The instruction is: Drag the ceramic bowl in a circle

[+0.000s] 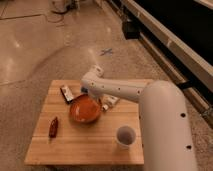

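The ceramic bowl [84, 110] is wide, shallow and orange-red. It sits on the wooden table [80, 150], a little left of the middle and toward the far side. My gripper [104, 104] reaches down from the white arm [125, 92] and is at the bowl's right rim, touching or very close to it. The arm hides the far right edge of the bowl.
A small pale cup [125, 136] stands at the table's front right. A mostly white flat packet [66, 93] lies just beyond the bowl on the left. A red-brown packet [53, 126] lies at the front left. A dark box [131, 29] stands on the floor beyond.
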Motion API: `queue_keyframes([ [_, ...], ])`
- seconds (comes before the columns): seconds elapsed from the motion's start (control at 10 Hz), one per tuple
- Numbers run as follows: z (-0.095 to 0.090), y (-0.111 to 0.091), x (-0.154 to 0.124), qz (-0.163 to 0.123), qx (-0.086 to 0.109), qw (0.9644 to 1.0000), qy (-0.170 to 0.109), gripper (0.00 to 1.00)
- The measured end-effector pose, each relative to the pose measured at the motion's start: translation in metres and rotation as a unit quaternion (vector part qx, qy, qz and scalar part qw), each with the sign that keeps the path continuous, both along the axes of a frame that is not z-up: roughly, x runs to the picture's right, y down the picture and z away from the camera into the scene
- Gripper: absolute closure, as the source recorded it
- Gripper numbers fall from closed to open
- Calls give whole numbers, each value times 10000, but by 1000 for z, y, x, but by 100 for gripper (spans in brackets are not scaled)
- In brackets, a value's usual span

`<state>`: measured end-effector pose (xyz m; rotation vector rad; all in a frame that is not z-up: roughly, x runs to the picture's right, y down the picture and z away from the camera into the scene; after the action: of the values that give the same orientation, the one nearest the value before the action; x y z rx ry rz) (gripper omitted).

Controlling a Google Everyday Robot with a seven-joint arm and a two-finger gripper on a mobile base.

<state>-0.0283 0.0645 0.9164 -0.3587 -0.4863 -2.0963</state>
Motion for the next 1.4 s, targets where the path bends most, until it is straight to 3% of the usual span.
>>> queue_keyframes([
  [0.4, -15, 17, 66, 23, -79, 9988, 489, 100],
  [0.7, -38, 35, 97, -18, -179, 9973, 715, 100],
  [1.0, -64, 66, 97, -170, -398, 9968, 676, 100],
  [1.4, -99, 111, 63, -316, -776, 9961, 263, 100],
])
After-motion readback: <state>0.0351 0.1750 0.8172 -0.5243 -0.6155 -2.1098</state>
